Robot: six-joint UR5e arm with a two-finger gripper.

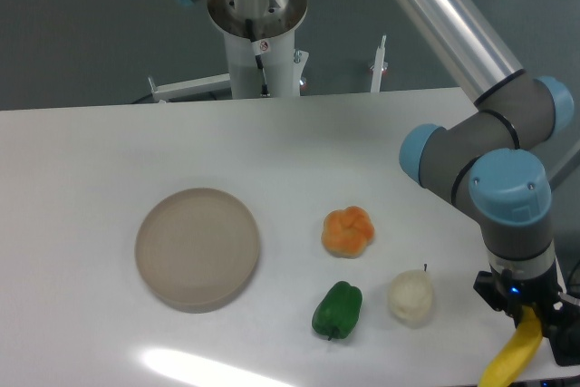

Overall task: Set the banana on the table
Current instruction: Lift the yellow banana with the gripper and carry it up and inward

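Note:
The bright yellow banana [512, 357] hangs at the bottom right, by the front right corner of the white table [91, 160]. Its lower end runs out of the frame. My gripper [533, 318] is shut on the banana's upper end, with the dark fingers on either side of it. I cannot tell whether the banana touches the tabletop. The blue and grey arm comes down from the upper right.
A round beige plate [198, 247] lies left of centre. A lobed orange fruit [348, 231], a green pepper [337, 309] and a pale whitish round fruit [411, 297] lie in the front right part, just left of the gripper. The robot's base post [260, 47] stands behind the table.

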